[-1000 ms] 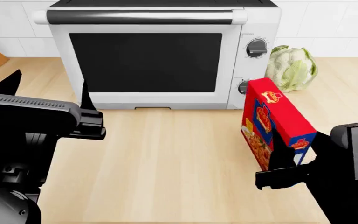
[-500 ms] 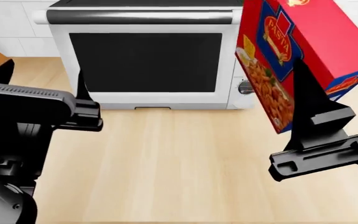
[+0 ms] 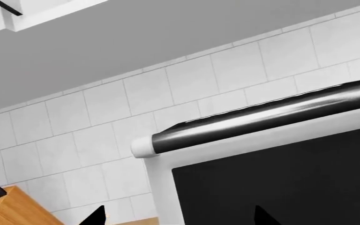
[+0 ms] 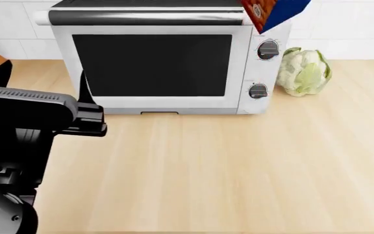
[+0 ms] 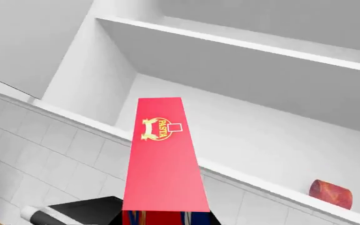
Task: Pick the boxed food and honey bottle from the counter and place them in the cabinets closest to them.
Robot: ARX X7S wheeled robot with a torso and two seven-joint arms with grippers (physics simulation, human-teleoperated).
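Note:
The boxed food (image 5: 161, 154), red on top with a yellow pasta logo, is held upright between my right gripper's (image 5: 166, 220) jaws, high up in front of an open wall cabinet (image 5: 243, 93). In the head view only its lower red and blue corner (image 4: 272, 11) shows at the top edge, above the oven; the right gripper is out of that view. My left gripper (image 4: 44, 75) is open and empty, hovering over the counter (image 4: 239, 170) in front of the oven's left side; it also shows in the left wrist view (image 3: 180, 218). The honey bottle is out of view.
A white toaster oven (image 4: 154, 58) stands at the back of the counter, with a cauliflower (image 4: 304, 70) to its right. A wooden knife block (image 3: 11, 208) stands left of the oven. A red item (image 5: 330, 193) lies on the open cabinet's bottom shelf.
My right gripper has lifted the boxed food from the counter straight up, until only the box's bottom corner remains in the head view. The left arm has barely moved.

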